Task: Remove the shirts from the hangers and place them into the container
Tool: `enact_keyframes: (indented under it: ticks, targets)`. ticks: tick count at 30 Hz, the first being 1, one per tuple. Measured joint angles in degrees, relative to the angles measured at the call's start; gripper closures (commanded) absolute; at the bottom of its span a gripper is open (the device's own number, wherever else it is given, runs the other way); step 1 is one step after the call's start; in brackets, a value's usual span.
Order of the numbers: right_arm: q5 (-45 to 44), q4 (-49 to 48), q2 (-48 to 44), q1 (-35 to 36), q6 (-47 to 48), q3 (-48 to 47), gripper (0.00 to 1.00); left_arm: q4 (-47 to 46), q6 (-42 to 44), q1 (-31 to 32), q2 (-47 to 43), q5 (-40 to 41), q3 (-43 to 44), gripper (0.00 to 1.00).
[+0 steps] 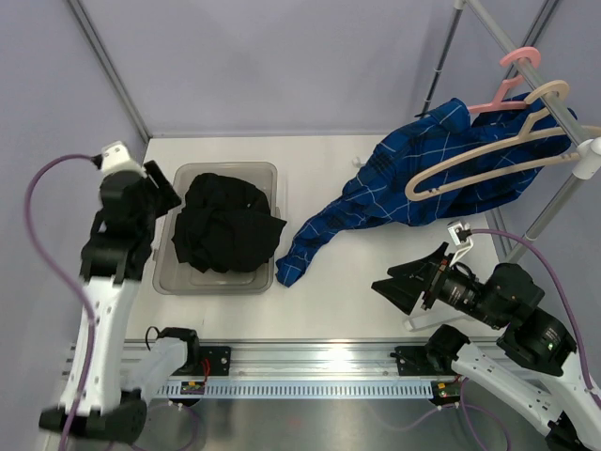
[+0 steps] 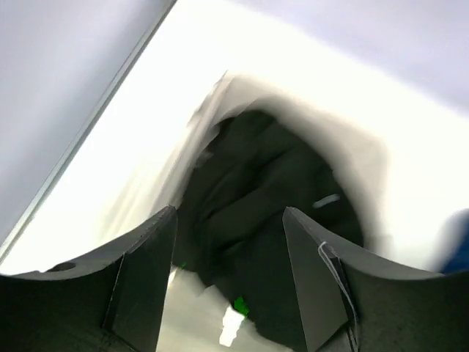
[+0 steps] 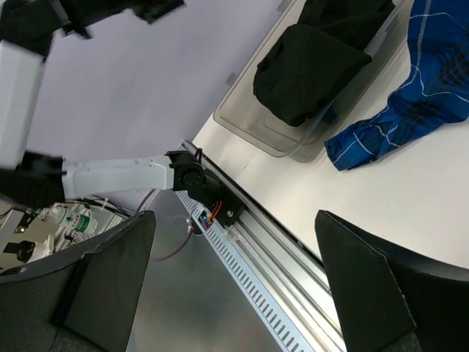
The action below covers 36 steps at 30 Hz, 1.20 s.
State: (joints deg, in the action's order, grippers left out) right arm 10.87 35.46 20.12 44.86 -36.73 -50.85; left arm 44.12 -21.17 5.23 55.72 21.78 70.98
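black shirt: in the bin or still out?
In. The black shirt lies bunched inside the container, filling most of it, with one fold draped over the rim.

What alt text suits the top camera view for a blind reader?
A black shirt lies bundled in a grey container at left; a blue checked shirt droops from the rack at right onto the table. The left gripper and right gripper are open, empty.

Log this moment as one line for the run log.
black shirt: in bin | blue shirt: at hangers, end on table | left tool: open at bin | right tool: open, empty
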Motion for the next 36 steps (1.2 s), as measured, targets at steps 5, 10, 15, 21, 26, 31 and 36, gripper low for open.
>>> enact_keyframes:
  ticks: [5, 10, 15, 21, 26, 31, 36]
  targets:
    - [0.59, -0.33, 0.33, 0.00, 0.00, 1.57, 0.01, -25.83, 1.03, 0.98, -17.33, -26.10, -9.22, 0.37]
    - [1.25, -1.20, -1.22, 0.02, -0.20, 3.72, 0.00, -49.16, 0.04, 10.32, -11.89, -42.66, -19.32, 0.36]
    - [1.14, -0.39, -0.81, 0.02, -0.20, 3.50, 0.01, -56.74, 4.79, 23.87, 5.35, -44.35, -14.64, 0.34]
    - [0.59, 1.49, -0.17, 0.04, -0.28, 2.54, 0.01, -61.90, 10.93, 31.47, 20.35, -45.05, -1.46, 0.32]
    - [0.31, 2.95, -0.17, 0.04, -0.72, 1.51, 0.01, -68.17, 11.91, 32.41, 27.85, -47.30, 4.59, 0.30]
    - [-0.50, 4.72, -0.17, 0.04, -0.94, 1.25, 0.01, -70.77, 10.84, 32.54, 37.42, -51.17, 13.25, 0.30]
    - [-1.25, 5.05, -0.17, 0.04, -1.31, 1.22, 0.01, -74.10, 8.17, 33.29, 44.83, -54.21, 18.08, 0.29]
